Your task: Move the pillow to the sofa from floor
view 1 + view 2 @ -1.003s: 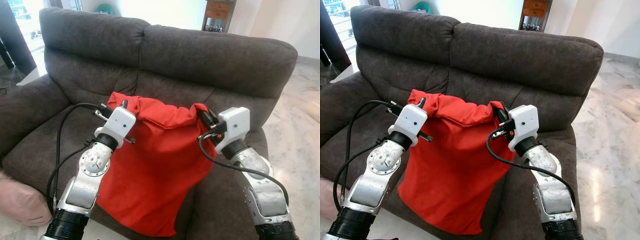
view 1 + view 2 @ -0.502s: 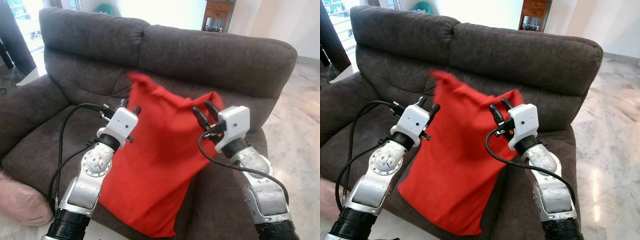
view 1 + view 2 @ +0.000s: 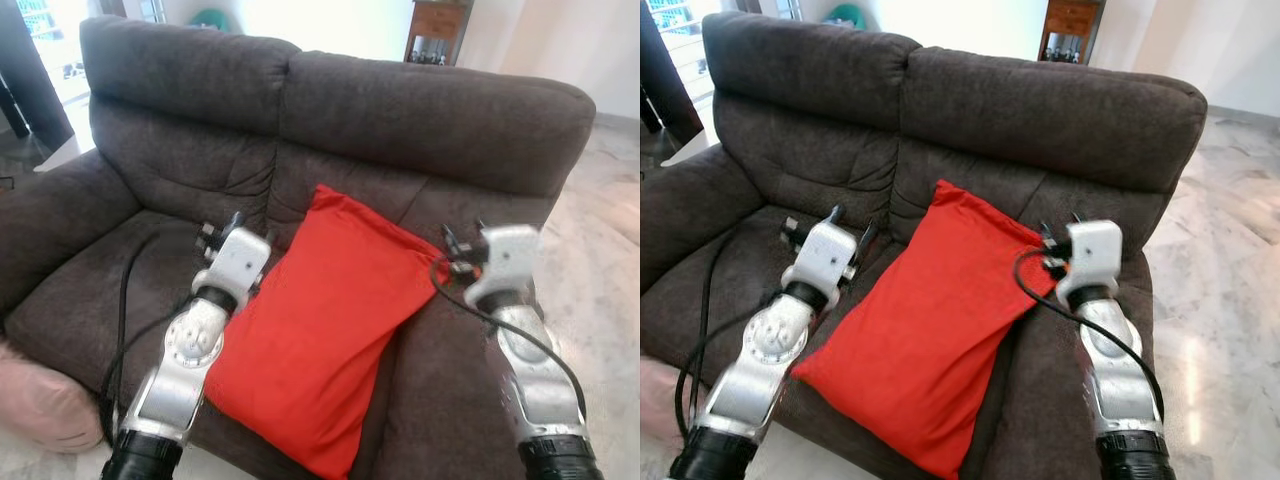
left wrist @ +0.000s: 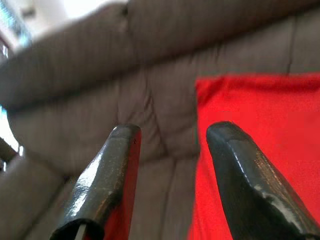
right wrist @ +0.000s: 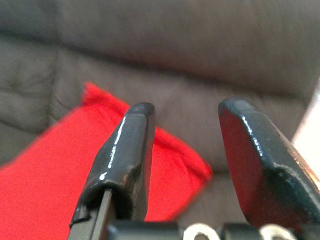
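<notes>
I see the red pillow [image 3: 320,330] lying on the sofa [image 3: 420,110] seat, its top corner leaning against the backrest. My left gripper [image 4: 170,150] and right gripper [image 5: 187,145] hover on either side, fingers apart, holding nothing.

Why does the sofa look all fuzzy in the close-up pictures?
In the left wrist view the left claw has fairly sharp edges, but the arm is moving, so the sofa behind is soft. In the right wrist view the right claw shows shiny glare and the red pillow is blurred. The left eye view is sharper, with bright windows behind.
</notes>
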Tool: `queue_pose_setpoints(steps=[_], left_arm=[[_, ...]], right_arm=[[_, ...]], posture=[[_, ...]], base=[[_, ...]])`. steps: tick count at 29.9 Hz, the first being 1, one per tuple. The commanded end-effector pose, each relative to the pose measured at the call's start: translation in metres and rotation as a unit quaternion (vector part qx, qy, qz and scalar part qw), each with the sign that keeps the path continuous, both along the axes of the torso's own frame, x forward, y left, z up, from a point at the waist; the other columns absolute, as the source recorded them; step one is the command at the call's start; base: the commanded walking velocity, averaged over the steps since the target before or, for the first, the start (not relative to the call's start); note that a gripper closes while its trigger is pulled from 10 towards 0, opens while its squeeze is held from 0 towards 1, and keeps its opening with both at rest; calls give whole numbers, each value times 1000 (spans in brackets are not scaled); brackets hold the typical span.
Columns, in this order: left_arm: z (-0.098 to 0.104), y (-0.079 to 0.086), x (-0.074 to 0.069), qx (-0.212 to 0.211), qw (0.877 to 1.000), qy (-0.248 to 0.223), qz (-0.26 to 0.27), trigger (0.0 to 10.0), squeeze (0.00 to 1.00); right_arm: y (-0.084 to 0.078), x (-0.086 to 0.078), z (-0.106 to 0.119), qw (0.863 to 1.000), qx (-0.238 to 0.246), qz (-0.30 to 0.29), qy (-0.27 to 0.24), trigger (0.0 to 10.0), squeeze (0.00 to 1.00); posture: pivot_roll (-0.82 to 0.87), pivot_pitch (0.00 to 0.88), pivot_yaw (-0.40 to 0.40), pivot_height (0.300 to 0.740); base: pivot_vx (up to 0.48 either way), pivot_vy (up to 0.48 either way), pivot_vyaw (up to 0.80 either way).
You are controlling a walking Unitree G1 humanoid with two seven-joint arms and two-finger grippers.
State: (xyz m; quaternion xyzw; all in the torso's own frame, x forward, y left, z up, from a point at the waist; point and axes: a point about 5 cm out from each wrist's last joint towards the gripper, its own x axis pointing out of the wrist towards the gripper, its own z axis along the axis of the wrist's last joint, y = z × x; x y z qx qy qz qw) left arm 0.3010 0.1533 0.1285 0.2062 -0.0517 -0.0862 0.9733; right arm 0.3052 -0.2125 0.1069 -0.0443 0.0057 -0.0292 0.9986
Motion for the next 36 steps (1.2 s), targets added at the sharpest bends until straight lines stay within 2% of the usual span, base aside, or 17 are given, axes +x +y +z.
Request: queue_pose_setpoints(steps=[1, 2, 3, 5, 7, 10, 12, 13, 17, 20, 24, 25, 26, 29, 36], left_arm=[[-20, 14, -3, -18, 999, 34, 33, 10000, 0], [-28, 19, -6, -22, 998, 49, 43, 10000, 0], [-28, 19, -6, -22, 998, 49, 43, 10000, 0], [-44, 30, -14, -35, 994, 76, 74, 10000, 0], [-52, 34, -19, -38, 992, 88, 87, 10000, 0], [-57, 32, -22, -35, 991, 94, 87, 10000, 0], [-57, 32, -22, -35, 991, 94, 87, 10000, 0], [-58, 28, -24, -30, 992, 91, 80, 10000, 0], [-58, 27, -25, -31, 992, 89, 79, 10000, 0], [-63, 28, -31, -22, 993, 76, 82, 10000, 0], [-70, 33, -34, -14, 993, 75, 95, 10000, 0], [-82, 41, -38, -20, 989, 90, 116, 10000, 0], [-88, 45, -41, -23, 987, 97, 124, 10000, 0], [-89, 44, -44, -27, 988, 88, 120, 10000, 0], [-94, 40, -58, -35, 989, 68, 129, 10000, 0]], right_arm=[[-12, -5, -15, 999, 15, -37, 18, 10000, 0], [-16, -8, -22, 998, 17, -47, 29, 10000, 0], [-16, -8, -22, 998, 17, -47, 29, 10000, 0], [-26, -17, -40, 995, 28, -75, 58, 10000, 0], [-35, -27, -59, 990, 35, -99, 94, 10000, 0], [-43, -40, -82, 982, 46, -125, 134, 10000, 0], [-43, -40, -82, 982, 46, -125, 134, 10000, 0], [-44, -48, -94, 978, 44, -131, 153, 10000, 0], [-43, -51, -98, 978, 51, -131, 157, 10000, 0], [-22, -63, -114, 982, 49, -78, 167, 10000, 0], [-15, -71, -123, 981, 54, -64, 177, 10000, 0], [-14, -76, -126, 981, 68, -70, 166, 10000, 0], [-14, -77, -125, 982, 83, -74, 152, 10000, 0], [-11, -74, -123, 984, 93, -67, 136, 10000, 0], [3, -75, -120, 991, 68, -27, 113, 10000, 0]], posture=[[92, 0, -39, 740], [92, 0, -39, 740], [92, 0, -39, 740], [91, 0, -40, 740], [86, 0, -41, 740], [84, 0, -42, 740], [84, 0, -42, 740], [87, 0, -44, 740], [88, 0, -44, 740], [77, 0, -42, 740], [77, 0, -42, 740], [81, 0, -40, 740], [81, 0, -40, 740], [69, 0, -37, 740], [75, 0, -44, 740]], base=[[0, 0, 0], [0, 0, 0], [0, 0, 0], [0, 0, 0], [0, 0, 0], [0, 0, 0], [0, 0, 0], [0, 0, 0], [0, 0, 0], [0, 0, 0], [0, 0, 0], [0, 0, 0], [0, 0, 0], [0, 0, 0], [0, 0, 0]])
